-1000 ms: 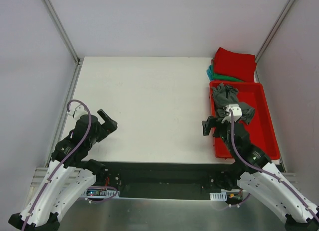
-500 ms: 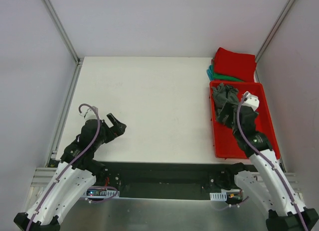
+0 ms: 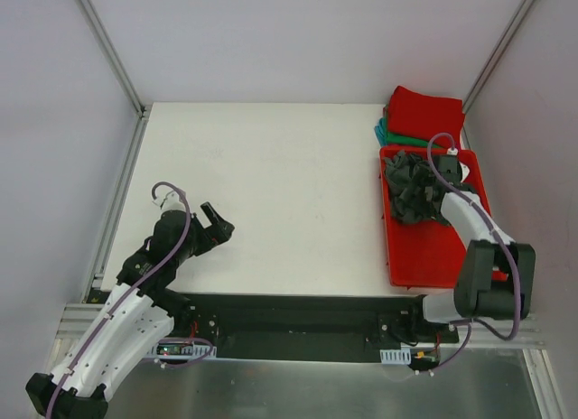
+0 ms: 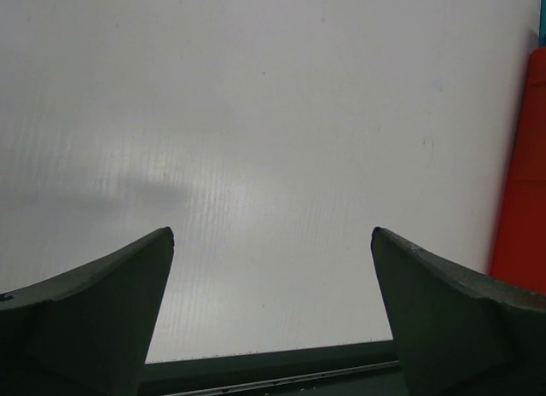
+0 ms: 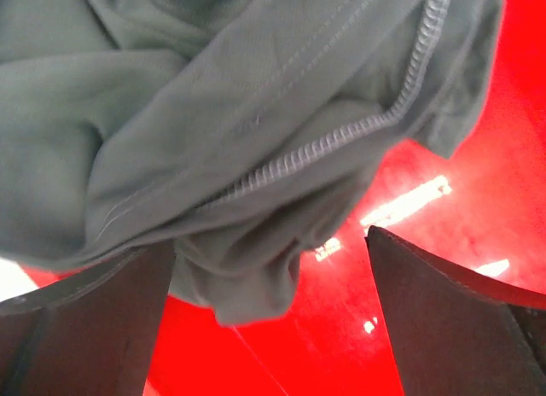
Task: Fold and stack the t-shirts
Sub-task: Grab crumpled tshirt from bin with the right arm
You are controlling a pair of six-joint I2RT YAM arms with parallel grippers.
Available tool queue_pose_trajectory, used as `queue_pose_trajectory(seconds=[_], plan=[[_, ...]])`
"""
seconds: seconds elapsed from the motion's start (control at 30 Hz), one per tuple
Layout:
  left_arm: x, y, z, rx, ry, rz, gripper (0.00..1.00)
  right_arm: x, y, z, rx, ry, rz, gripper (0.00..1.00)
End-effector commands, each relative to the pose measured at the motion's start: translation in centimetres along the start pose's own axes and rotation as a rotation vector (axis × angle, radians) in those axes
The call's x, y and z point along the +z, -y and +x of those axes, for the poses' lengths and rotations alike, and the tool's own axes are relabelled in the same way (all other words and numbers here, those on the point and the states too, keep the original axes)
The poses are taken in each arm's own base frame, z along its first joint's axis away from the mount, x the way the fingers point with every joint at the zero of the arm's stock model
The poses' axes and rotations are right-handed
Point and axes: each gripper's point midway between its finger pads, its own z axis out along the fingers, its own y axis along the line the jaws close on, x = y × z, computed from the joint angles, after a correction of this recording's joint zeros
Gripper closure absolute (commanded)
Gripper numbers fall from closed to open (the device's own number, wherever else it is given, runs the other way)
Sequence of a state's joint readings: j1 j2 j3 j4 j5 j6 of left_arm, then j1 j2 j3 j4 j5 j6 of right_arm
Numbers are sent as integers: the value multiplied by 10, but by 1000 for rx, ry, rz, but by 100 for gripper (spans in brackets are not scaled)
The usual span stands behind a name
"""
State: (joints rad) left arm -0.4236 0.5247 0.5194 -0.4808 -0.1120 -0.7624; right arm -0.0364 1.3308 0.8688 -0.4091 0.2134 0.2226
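Note:
The dark charcoal-grey t-shirt point(image 3: 411, 189) lies crumpled in the far half of the red plastic tray point(image 3: 438, 252). My right gripper point(image 3: 432, 186) is low over it at its right side. In the right wrist view the gripper point(image 5: 271, 242) is open, with a fold of the grey shirt point(image 5: 230, 140) hanging between the fingers over the tray floor point(image 5: 358, 311). The folded red t-shirt point(image 3: 425, 115) lies on the folded teal-green one point(image 3: 383, 130) behind the tray. My left gripper point(image 3: 218, 228) is open and empty above the bare table point(image 4: 273, 140).
The white table point(image 3: 271, 184) stretches between the two arms. The tray's long side shows at the right edge of the left wrist view point(image 4: 522, 200). Metal frame posts point(image 3: 108, 49) and grey walls stand on both sides.
My right arm swung from the tray's near left edge in over the grey shirt. My left arm moved a little right and down, jaws still open.

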Motion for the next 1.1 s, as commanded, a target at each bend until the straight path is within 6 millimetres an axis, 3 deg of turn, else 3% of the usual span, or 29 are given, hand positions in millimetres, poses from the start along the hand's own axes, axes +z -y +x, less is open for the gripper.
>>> queue_pose_trajectory(seconds=[0.0,0.07,0.2,0.3,0.37,0.47,0.53,0.67,0.8,0.93,1.07], plan=[[2,2,-2,18,14,20,1,29,-21,-15,61,-26,-41,1],[2,1,-2,16,16,20,1,42,-27,-9,58,-57,-62,9],[3,-1,-2,10,26,15,1,53,-32,-4,59,-64,-91,38],[2,0,-2,11,26,19,1,43,-30,-11,44,-23,-96,66],[2,-1,-2,8,28,15,1,27,-32,-22,24,23,-127,75],[4,-5,-1,5,32,-2,1,-8,-35,-42,-6,109,-179,85],[5,-7,-1,5,29,-8,1,-37,-38,-56,-32,166,-217,99],[3,-3,0,0,25,11,1,-106,-49,-80,-107,292,-302,99],[5,-7,0,-22,40,-5,1,-181,-66,-92,-214,395,-388,99],[2,-5,-2,-23,49,11,1,-255,-102,-88,-329,491,-569,99],[2,-8,-4,-26,69,5,1,-312,-138,-78,-396,541,-752,99]])
